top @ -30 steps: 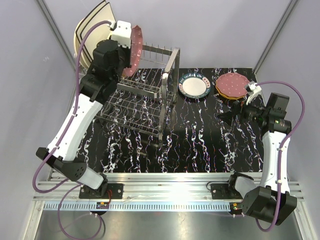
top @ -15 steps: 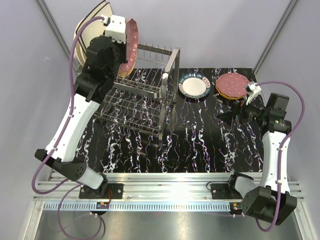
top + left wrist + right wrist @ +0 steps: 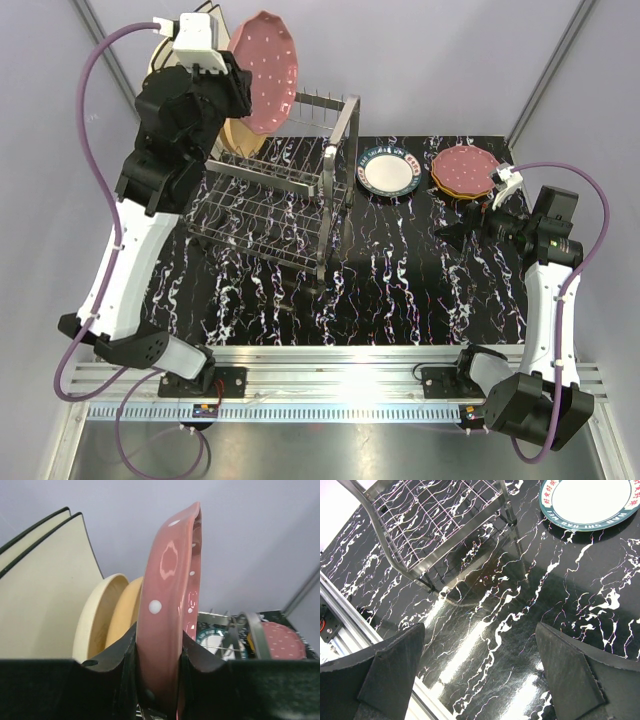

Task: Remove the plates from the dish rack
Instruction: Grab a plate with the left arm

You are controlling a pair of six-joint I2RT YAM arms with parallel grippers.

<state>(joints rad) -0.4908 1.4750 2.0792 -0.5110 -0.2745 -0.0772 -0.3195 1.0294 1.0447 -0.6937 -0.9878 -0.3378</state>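
Observation:
My left gripper is shut on the left rim of a maroon scalloped, white-dotted plate, held upright and high above the back left of the dish rack. Still standing in the rack are two cream square plates with dark edges, a cream round plate and a yellow-orange one. A white plate with a dark patterned rim lies on the table. Beside it is a stack topped by another maroon plate. My right gripper hovers open over bare tabletop.
The black marbled table carries the rack on its left half; one rack corner shows in the right wrist view. Grey walls and slanted frame posts close in the back. A metal rail runs along the near edge.
My left arm has risen and lifted the maroon plate up out of the rack, turning its face toward the camera. The right arm has not moved.

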